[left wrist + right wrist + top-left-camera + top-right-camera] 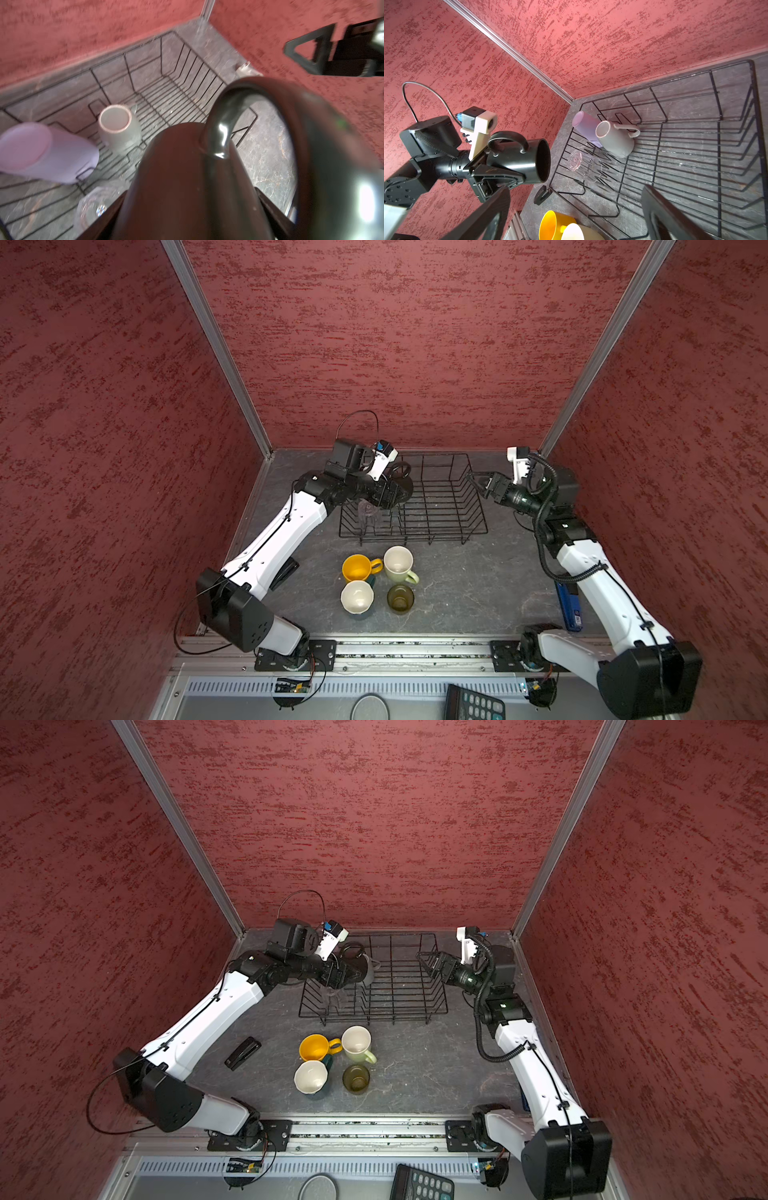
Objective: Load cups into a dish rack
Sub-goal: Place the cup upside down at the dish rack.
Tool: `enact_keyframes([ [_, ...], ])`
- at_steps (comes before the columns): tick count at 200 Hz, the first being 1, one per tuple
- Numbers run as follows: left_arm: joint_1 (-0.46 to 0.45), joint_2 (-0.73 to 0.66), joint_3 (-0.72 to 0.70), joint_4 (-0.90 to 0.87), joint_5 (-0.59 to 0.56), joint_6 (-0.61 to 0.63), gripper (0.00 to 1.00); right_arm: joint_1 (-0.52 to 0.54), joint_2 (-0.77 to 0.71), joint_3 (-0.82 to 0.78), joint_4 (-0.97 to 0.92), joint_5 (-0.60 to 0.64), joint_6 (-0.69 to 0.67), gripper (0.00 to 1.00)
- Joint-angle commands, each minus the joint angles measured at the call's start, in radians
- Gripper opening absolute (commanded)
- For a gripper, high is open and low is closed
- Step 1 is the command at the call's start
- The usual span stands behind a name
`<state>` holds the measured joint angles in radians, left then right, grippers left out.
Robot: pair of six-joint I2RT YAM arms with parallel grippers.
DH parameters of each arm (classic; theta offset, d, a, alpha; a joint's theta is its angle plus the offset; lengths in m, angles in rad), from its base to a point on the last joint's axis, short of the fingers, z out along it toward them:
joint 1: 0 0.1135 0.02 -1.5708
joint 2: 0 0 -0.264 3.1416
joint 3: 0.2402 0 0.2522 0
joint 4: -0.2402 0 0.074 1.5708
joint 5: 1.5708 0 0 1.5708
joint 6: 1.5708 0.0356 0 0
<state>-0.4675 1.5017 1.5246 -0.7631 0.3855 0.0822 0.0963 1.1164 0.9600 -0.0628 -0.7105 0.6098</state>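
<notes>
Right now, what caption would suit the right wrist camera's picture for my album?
Left gripper holds a black mug sideways near a dish rack with lilac tumbler, grey mug, clear glass.

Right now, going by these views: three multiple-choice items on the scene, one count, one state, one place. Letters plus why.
1. How many cups stand on the table in front of the dish rack? A. two B. four C. six
2. The jaws of the right gripper are: A. open and empty B. shut on a plate C. shut on a spoon
3. The grey mug lies: A. on the table B. in the dish rack C. in the right gripper
1 B: yellow mug, pale green mug, dark teal mug, olive glass.
2 A: jaws spread, nothing between them.
3 B: upside down on the wires beside the lilac tumbler.
</notes>
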Motion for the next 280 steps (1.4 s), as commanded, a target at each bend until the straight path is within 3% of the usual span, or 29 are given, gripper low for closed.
enact_keyframes([
  [1, -0.003, 0.042, 0.122, -0.122, -0.082, -0.004, 0.0, -0.005, -0.007, -0.012, -0.002, 0.024, -0.026, 0.99],
  [80, -0.067, 0.297, 0.39, -0.382, -0.23, 0.011, 0.0, -0.007, -0.036, -0.059, -0.003, 0.047, -0.036, 0.99],
  [111, -0.091, 0.342, 0.416, -0.418, -0.287, 0.016, 0.0, -0.008, -0.041, -0.067, -0.003, 0.048, -0.032, 0.99],
  [280, -0.129, 0.59, 0.564, -0.532, -0.331, -0.023, 0.0, -0.008, -0.055, -0.118, 0.006, 0.032, -0.001, 0.99],
])
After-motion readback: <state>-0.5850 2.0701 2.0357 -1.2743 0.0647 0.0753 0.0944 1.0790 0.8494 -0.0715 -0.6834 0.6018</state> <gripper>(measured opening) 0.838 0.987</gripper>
